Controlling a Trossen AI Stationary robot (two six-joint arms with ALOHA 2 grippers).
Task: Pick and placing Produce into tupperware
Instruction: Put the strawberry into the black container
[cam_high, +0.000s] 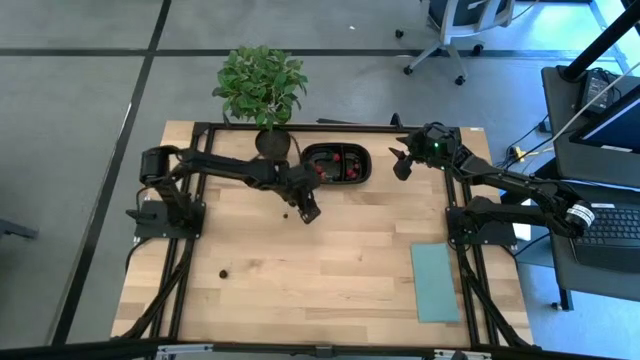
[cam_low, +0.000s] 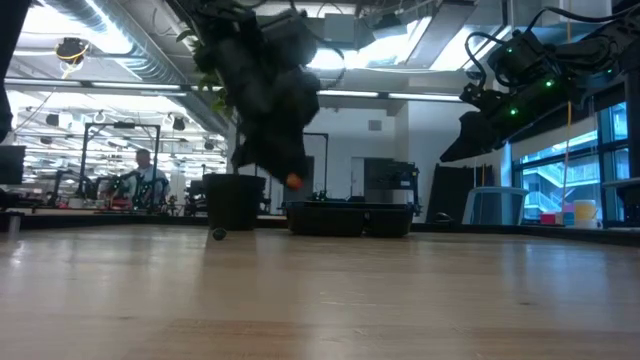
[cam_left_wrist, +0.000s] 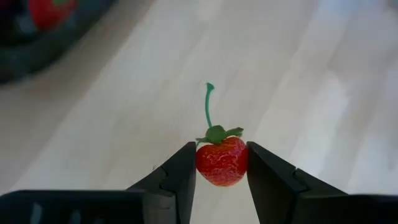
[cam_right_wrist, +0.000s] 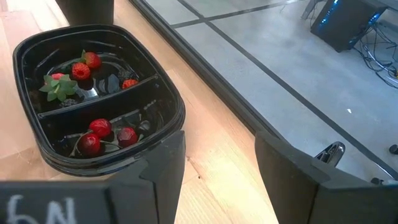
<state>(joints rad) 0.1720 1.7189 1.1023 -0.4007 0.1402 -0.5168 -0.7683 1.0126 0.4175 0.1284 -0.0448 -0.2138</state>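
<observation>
The produce in play is a small red strawberry (cam_left_wrist: 222, 163) with a green cap and stem, shut between the fingers of my left gripper (cam_left_wrist: 221, 152). That gripper (cam_high: 308, 210) hangs over the table's middle, just on the near side of the black two-compartment tray (cam_high: 337, 163). The tray (cam_right_wrist: 99, 93) rests flat on the table and holds several red berries in both compartments. My right gripper (cam_right_wrist: 217, 149) is open, raised off the tray's right end (cam_high: 402, 160). Two dark berries lie on the wood (cam_high: 223, 272) (cam_high: 285, 213). My left gripper pinches the strawberry by its red body (cam_left_wrist: 202, 163), one finger on each side. The green cap and stem (cam_left_wrist: 208, 102) stick out past the fingertips. The fingers come from above, pointing down. The berry (cam_low: 294, 181) is lifted clear of the table.
A leafy potted plant (cam_high: 262, 85) stands at the far edge, left of the tray, its dark pot (cam_low: 233, 200) on the table. A flat pale teal rectangle (cam_high: 435, 282) lies near the right near corner. Bare wood (cam_high: 330, 270) spreads across the near half. A person sits far behind (cam_low: 145, 170).
</observation>
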